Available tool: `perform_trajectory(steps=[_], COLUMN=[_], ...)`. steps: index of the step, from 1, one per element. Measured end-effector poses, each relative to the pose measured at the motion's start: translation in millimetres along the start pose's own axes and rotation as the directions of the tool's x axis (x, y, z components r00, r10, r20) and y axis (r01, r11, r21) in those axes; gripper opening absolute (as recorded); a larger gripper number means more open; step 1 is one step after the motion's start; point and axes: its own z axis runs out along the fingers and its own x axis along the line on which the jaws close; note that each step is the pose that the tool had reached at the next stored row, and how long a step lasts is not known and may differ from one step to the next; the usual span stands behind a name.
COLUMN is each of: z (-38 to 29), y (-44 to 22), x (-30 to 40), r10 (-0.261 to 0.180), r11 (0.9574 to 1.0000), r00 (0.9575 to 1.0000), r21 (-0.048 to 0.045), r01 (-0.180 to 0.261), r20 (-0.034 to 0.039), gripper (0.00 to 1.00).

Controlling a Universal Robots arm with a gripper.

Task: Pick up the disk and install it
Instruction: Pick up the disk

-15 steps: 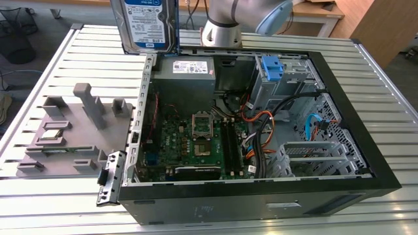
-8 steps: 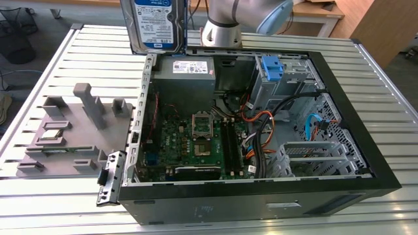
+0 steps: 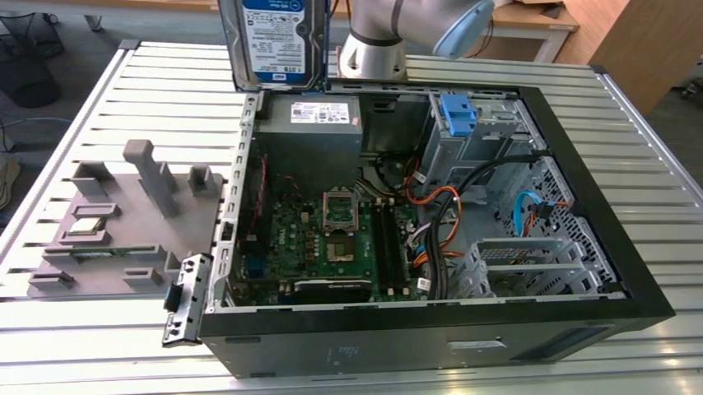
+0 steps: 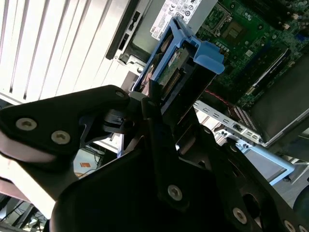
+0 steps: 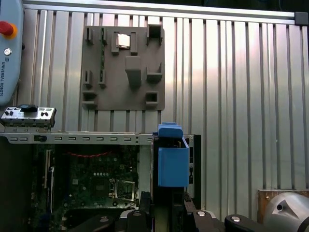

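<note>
Slatted metal surface [image 3: 132,90] carries an open black computer case [image 3: 384,350], occupying centre to 3 o'clock of the exterior view.

Inside the case:
- Green motherboard [image 3: 318,239] lies at centre.
- Grey power supply box [image 3: 308,136] with a white sticker sits at 12 o'clock of the motherboard.
- Blue caddy [image 3: 456,115] sits in the bay at 1 o'clock.
- Orange cables [image 3: 434,197] and a blue cable [image 3: 525,210] run at 3 o'clock.
- Perforated metal cage [image 3: 528,263] stands at 4 o'clock.

Grey fixture plate [image 3: 132,239] lies at 9 o'clock of the case, just beside it, and holds a processor chip [image 3: 90,224]. Silver bracket strip [image 3: 181,300] sits at the case's 8 o'clock corner.
</note>
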Motion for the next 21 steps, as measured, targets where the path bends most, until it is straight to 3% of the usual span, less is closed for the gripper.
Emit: perform_trajectory(steps=[21], z=[-2.5], y=[-38.6], x=[0.2], r10=[0.000], r11=[1.0000], r00=[1.0000], r21=[0.0000], r01=[0.000], r20=[0.0001], gripper=[0.35])
